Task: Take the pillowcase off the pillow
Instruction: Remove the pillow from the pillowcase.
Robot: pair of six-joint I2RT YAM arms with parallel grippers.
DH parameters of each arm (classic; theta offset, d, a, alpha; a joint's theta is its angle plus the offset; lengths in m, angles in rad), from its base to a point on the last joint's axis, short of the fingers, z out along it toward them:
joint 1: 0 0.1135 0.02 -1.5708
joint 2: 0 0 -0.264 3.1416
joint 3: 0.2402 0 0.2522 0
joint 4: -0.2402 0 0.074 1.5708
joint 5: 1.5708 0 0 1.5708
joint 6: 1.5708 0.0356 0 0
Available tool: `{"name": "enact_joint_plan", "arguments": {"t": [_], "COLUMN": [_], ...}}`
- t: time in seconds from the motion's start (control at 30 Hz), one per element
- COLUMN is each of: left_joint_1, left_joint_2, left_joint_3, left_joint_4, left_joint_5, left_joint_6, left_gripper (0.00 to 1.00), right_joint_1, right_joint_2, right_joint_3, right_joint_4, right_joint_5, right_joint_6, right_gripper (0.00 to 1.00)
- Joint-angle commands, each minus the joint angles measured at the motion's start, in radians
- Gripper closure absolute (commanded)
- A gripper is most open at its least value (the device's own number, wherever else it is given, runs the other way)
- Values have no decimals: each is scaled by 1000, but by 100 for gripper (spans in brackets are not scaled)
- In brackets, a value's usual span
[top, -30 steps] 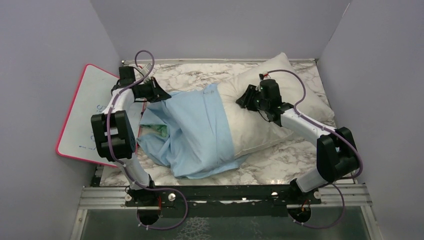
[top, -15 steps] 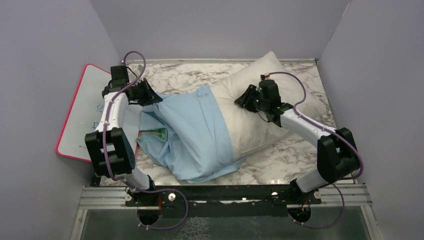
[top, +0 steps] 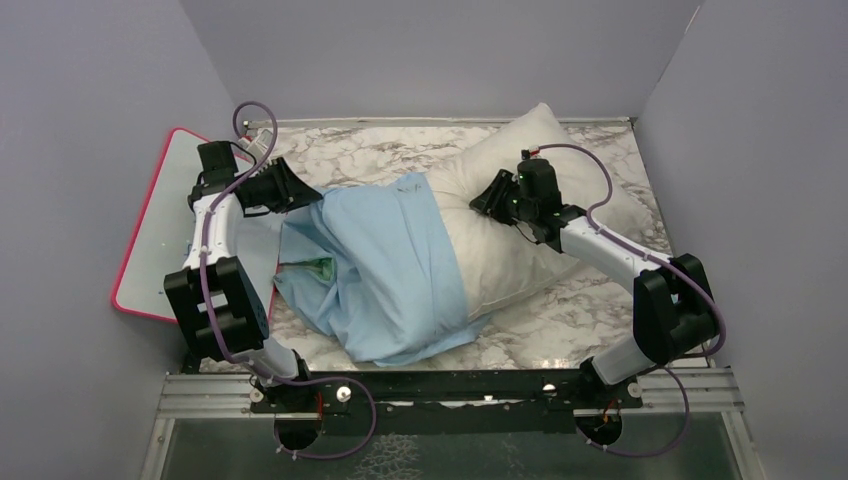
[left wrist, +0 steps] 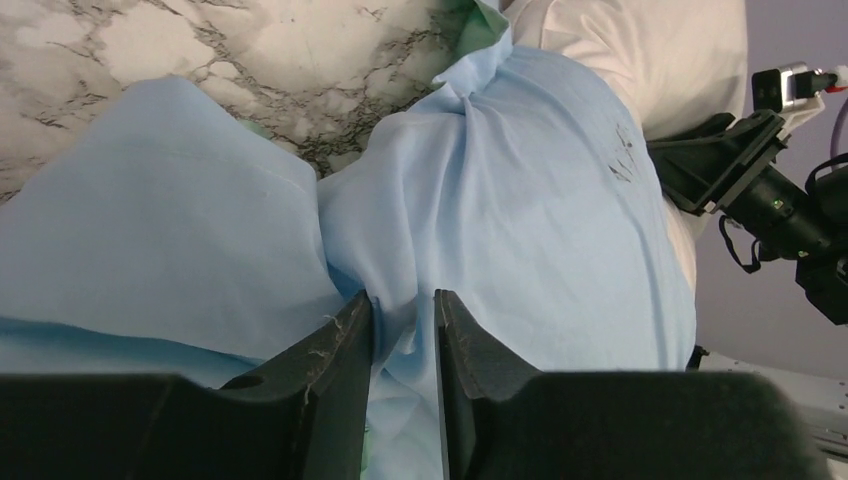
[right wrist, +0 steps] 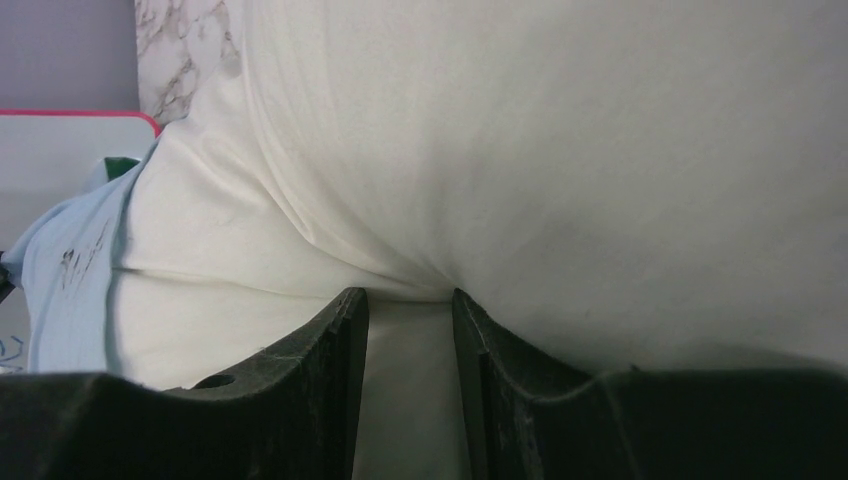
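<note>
Left wrist view: left hand (left wrist: 403,300) stands narrow around a pillowcase (left wrist: 540,220) fold; grip cannot be told. Right hand (right wrist: 410,298) pinches bunched off-white pillow (right wrist: 600,150) fabric.

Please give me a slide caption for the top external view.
Right gripper pinches the half-bared pillow while the left gripper meets the blue pillowcase at its far-left corner.
</note>
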Motion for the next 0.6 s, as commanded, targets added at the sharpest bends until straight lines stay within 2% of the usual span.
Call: {"name": "enact_joint_plan", "arguments": {"t": [0.0, 0.07, 0.13, 0.17, 0.27, 0.43, 0.5, 0.57], "left_joint_1": [-5, -5, -6, -7, -6, 10, 51, 91], "left_joint_2": [-22, -15, -11, -12, -49, -196, -246, -284], "left_joint_3": [-11, -14, -16, -17, -25, -22, -19, -16], "left_joint_4": [47, 47, 47, 47, 48, 45, 34, 20], "left_joint_5": [88, 79, 33, 2, -162, -685, -778, -805], "left_joint_6": [28, 30, 29, 29, 12, -93, -124, -146], "left_gripper": [72, 79, 96, 100, 100, 100, 100, 100], "right_joint_1": [-41, -42, -42, -42, -42, -106, -148, -158], "right_joint_2": [88, 88, 87, 88, 95, 111, 98, 83], "right_joint_3": [-89, -87, -86, -86, -82, -70, -69, -63], "right_joint_4": [-399, -399, -400, -400, -401, -425, -423, -426], "right_joint_5": [126, 124, 124, 124, 126, 210, 211, 221], "right_joint_6": [-77, -79, -80, -80, -78, -58, -58, -59], "right_gripper": [57, 57, 57, 57, 57, 56, 56, 56]}}
